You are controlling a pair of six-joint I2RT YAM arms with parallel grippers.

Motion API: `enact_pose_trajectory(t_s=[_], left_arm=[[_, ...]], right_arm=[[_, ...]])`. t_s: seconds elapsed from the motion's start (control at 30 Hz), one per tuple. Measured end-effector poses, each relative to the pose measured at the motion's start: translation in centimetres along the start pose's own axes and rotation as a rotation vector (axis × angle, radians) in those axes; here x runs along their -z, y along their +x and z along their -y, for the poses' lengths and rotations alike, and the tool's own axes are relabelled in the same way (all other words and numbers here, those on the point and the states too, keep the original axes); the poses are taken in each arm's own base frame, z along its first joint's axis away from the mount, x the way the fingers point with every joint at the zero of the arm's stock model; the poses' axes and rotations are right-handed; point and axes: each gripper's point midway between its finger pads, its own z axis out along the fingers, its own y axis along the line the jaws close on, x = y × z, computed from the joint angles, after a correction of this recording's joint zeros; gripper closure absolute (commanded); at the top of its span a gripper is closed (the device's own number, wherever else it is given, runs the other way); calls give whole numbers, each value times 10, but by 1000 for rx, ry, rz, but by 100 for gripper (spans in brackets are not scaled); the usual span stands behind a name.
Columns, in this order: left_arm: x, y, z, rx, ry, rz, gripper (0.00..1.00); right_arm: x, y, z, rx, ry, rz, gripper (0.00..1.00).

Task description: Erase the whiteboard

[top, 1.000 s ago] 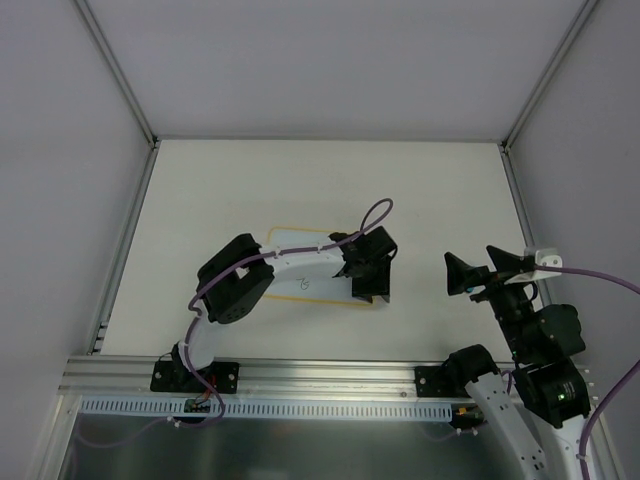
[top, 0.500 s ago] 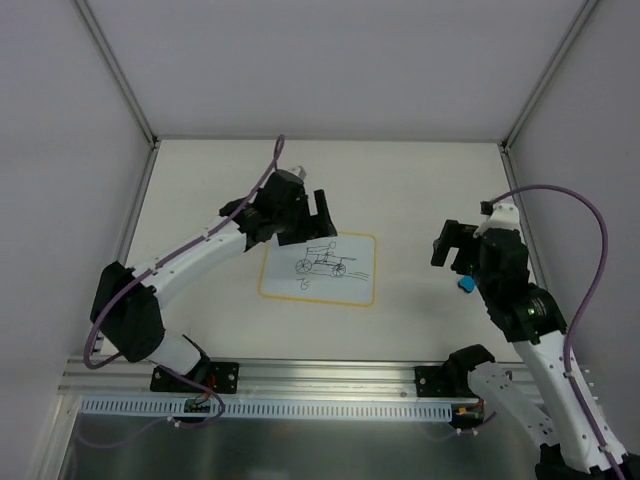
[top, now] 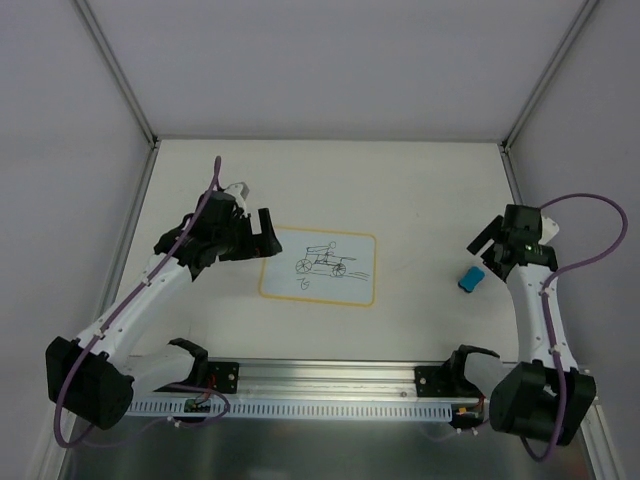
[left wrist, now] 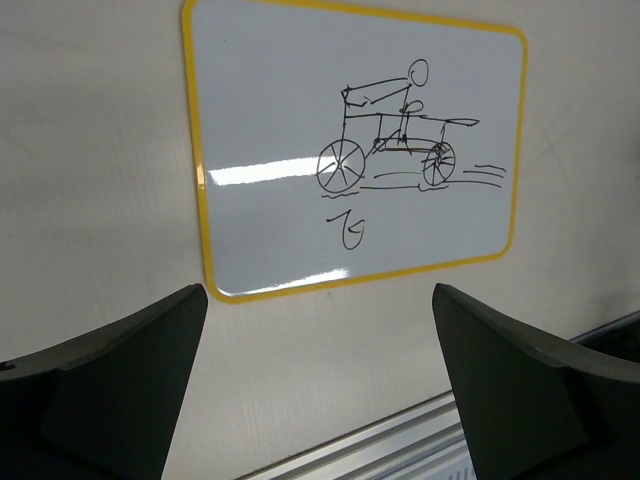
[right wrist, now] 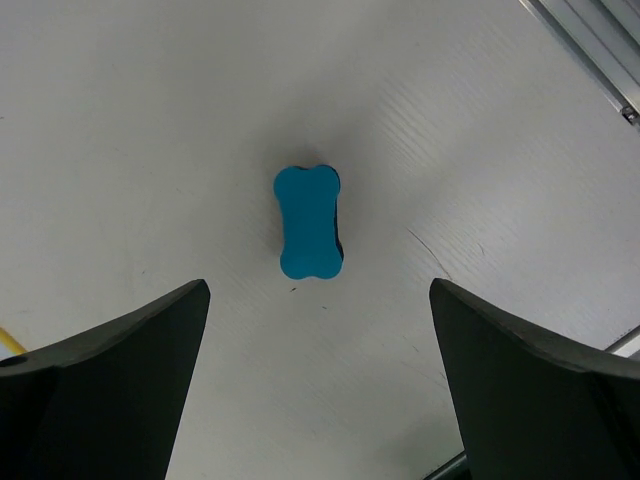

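Observation:
The whiteboard (top: pixel 345 285) lies flat mid-table, white with a yellow border and a black line sketch of a rider on a wheeled cart. In the left wrist view the whiteboard (left wrist: pixel 270 120) fills the upper part. My left gripper (top: pixel 266 234) hovers just off its left edge, open and empty; in its own view the left gripper (left wrist: pixel 318 292) spans bare table just short of the board's edge. A small blue eraser (top: pixel 468 279) lies to the right. My right gripper (top: pixel 487 250) hangs open above it; the eraser (right wrist: pixel 309 222) sits just ahead of the right gripper (right wrist: pixel 318 287).
An aluminium rail (top: pixel 330 378) runs along the near table edge, with both arm bases on it. Grey enclosure walls and metal posts (top: pixel 130 230) close in the left, right and far sides. Purple cables loop over both arms.
The left arm has swung leftward from over the whiteboard to beside its left edge, uncovering the sketch, and its jaws have opened. The right arm has reached out over the eraser.

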Motion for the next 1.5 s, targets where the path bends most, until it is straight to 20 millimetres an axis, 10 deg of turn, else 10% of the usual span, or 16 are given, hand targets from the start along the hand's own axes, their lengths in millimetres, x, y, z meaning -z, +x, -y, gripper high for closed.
enact_pose_trajectory(t_s=[0.6,1.5], left_arm=[[22,4,-23,-170,-61,32,1],[23,3,-27,-164,-72,30,1]], right_arm=[[-69,65,9,-18,117,-236,31],[-86,73,-6,22,99,-244,44]])
